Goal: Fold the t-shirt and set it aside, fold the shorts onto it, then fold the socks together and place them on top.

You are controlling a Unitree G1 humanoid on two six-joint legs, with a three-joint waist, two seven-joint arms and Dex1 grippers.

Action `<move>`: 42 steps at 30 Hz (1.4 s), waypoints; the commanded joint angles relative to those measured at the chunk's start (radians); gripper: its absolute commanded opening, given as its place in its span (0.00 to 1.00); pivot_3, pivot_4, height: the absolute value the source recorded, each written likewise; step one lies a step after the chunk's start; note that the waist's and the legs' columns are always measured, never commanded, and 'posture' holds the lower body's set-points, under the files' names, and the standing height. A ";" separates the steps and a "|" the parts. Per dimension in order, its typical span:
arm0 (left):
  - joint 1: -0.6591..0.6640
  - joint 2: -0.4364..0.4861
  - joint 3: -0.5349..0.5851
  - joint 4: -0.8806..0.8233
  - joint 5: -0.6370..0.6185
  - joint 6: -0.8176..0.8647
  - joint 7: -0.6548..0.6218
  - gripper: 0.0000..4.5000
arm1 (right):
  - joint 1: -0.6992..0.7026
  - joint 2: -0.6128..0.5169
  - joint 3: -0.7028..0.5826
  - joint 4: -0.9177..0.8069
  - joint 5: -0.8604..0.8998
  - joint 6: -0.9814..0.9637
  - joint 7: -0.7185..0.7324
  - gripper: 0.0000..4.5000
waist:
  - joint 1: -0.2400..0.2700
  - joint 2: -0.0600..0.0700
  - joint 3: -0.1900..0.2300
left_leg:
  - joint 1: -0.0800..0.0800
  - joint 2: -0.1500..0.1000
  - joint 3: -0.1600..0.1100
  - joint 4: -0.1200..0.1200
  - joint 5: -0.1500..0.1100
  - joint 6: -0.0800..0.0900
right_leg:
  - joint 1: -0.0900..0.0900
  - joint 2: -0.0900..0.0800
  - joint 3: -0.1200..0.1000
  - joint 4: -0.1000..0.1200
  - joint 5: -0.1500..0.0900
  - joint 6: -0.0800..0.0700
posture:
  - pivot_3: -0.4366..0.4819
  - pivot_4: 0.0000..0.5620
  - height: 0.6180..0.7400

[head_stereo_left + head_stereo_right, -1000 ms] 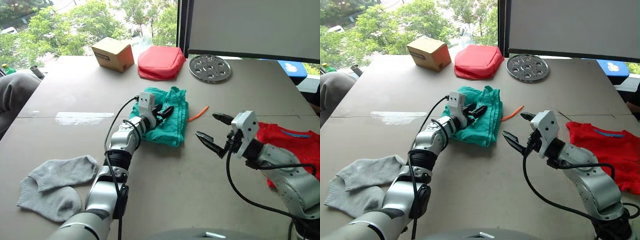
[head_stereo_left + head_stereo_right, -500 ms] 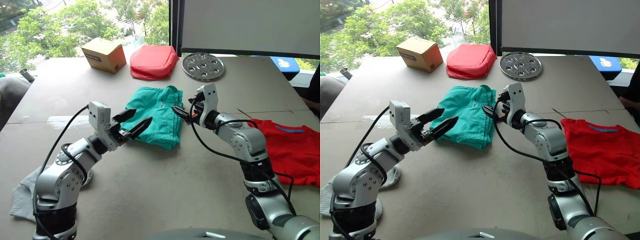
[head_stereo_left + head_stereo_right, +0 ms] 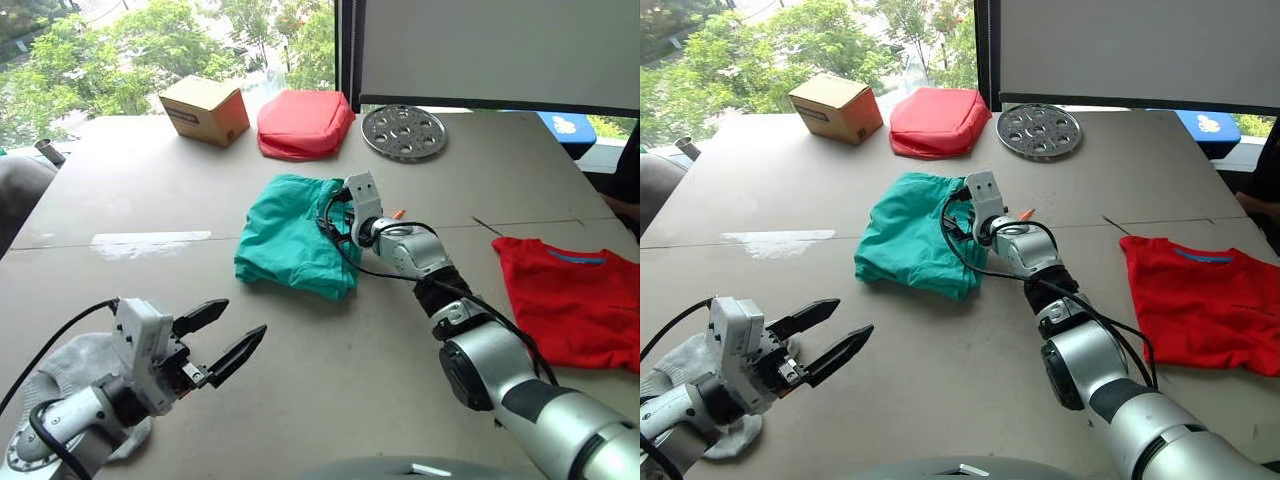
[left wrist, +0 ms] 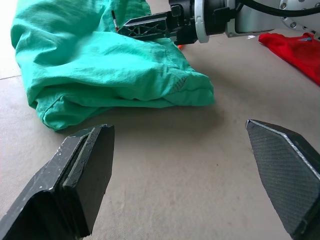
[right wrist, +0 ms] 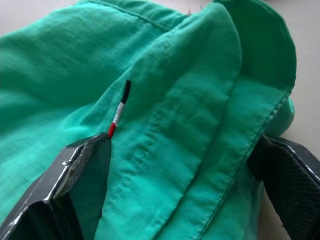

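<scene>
Shorts (image 3: 295,235), teal and bunched into a rough fold, lie mid-table, with their orange drawstring (image 3: 398,213) poking out on the side toward the red t-shirt (image 3: 572,300). The t-shirt is folded flat near the table's right edge, well apart from the shorts. The right gripper (image 3: 335,215) is at the shorts' right edge; in the right wrist view its two fingers stand apart with folds of the teal cloth and a seamed hem between them, not yet pinched, so I judge it open around the fabric. The left gripper (image 3: 218,335) hovers above bare table on the near left, its fingers spread wide and empty, pointing toward the shorts, which lie ahead of it and a little to its right. The grey socks (image 3: 75,365) sit beside the left arm at the near left corner.

By my reading the shorts are the item in hand, and the right arm is clearly the nearer one. Their long axis runs roughly from far to near along the table, so carrying them to the t-shirt means moving them sideways to the right.

Beyond lie a cardboard box (image 3: 205,108), a red zip pouch (image 3: 305,123) and a perforated metal disc (image 3: 404,132).
</scene>
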 commanded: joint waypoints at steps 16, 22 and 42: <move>0.071 -0.024 0.005 -0.028 0.049 -0.113 -0.002 1.00 | 0.112 -0.053 0.017 -0.393 -0.074 0.102 0.012 1.00 | -0.015 0.000 -0.001 | -0.001 0.000 0.000 -0.001 0.000 0.000 | -0.002 0.000 0.000 0.000 0.000 0.000 | 0.48 0.27 0.99; 0.056 -0.020 -0.012 -0.016 0.052 -0.109 0.000 1.00 | 0.035 0.015 -0.100 -0.145 0.008 0.143 0.015 1.00 | -0.019 -0.001 -0.001 | -0.001 0.000 0.001 -0.002 0.000 0.000 | -0.002 0.000 0.001 0.000 0.000 0.000 | 0.48 0.27 0.99; 0.085 -0.056 -0.021 -0.025 0.080 -0.138 0.016 1.00 | -0.001 0.098 0.202 0.161 -0.199 -0.122 0.200 0.83 | -0.029 -0.001 -0.003 | 0.002 0.002 0.002 -0.004 0.000 0.000 | -0.002 0.001 0.002 0.000 0.000 0.000 | 0.48 0.27 0.99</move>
